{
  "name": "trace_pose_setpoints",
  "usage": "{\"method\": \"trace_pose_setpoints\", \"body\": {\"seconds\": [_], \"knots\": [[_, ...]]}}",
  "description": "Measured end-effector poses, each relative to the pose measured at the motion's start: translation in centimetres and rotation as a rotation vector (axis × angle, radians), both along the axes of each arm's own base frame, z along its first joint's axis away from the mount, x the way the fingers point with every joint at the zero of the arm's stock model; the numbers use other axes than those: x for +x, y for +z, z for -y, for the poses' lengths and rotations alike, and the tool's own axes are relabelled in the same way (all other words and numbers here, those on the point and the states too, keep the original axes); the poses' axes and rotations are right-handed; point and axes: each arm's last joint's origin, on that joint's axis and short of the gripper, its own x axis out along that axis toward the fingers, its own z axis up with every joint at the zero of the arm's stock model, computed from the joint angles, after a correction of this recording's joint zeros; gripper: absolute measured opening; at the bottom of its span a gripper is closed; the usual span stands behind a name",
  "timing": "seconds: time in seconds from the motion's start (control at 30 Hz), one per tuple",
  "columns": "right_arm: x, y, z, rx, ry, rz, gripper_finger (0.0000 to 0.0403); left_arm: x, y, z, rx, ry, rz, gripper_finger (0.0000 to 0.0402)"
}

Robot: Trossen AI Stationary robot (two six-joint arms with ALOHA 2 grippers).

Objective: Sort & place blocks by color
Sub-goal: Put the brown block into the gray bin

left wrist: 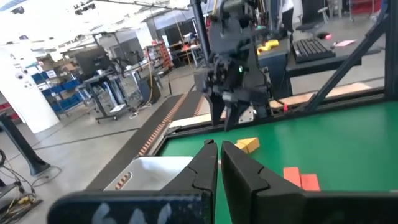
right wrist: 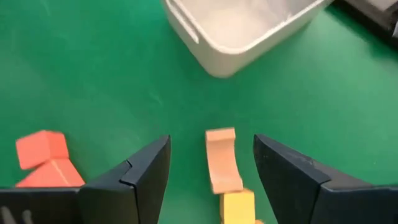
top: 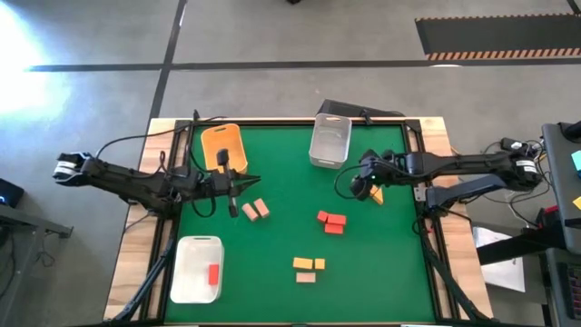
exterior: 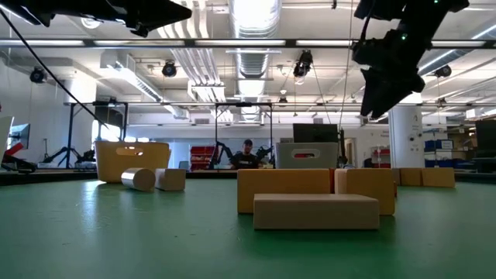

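Blocks: we see our right gripper (right wrist: 211, 171) hanging open over a curved tan block (right wrist: 221, 158) and yellow block (right wrist: 237, 207), partly cut off, near the table's (top: 281, 232) right edge. Our left gripper (top: 252, 183) waits closed by the orange bin (top: 223, 145).

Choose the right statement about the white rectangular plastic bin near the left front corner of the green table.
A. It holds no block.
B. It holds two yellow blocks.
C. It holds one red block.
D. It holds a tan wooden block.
C: in the high view, the white rectangular plastic bin contains a single red block and nothing else that can be seen.
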Motion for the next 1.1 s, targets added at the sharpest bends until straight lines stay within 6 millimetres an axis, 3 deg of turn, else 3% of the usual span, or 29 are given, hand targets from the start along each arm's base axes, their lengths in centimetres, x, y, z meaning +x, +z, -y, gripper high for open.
{"method": "trace_pose_setpoints", "body": {"seconds": [0.37,0.77,1.1], "knots": [[0.8,-1.4,0.1,-0.003,0.038,-0.105,0.0219,1.1,-1.1,0.1,0.012,0.000,-0.048,0.0005],[0.9,-1.7,0.1,0.005,0.043,-0.122,0.0217,1.4,-0.7,0.2,0.037,0.002,-0.009,0.0005],[0.9,-1.7,0.1,0.002,0.049,-0.125,0.0170,1.4,0.2,0.2,0.130,0.010,0.038,0.0005]]}}
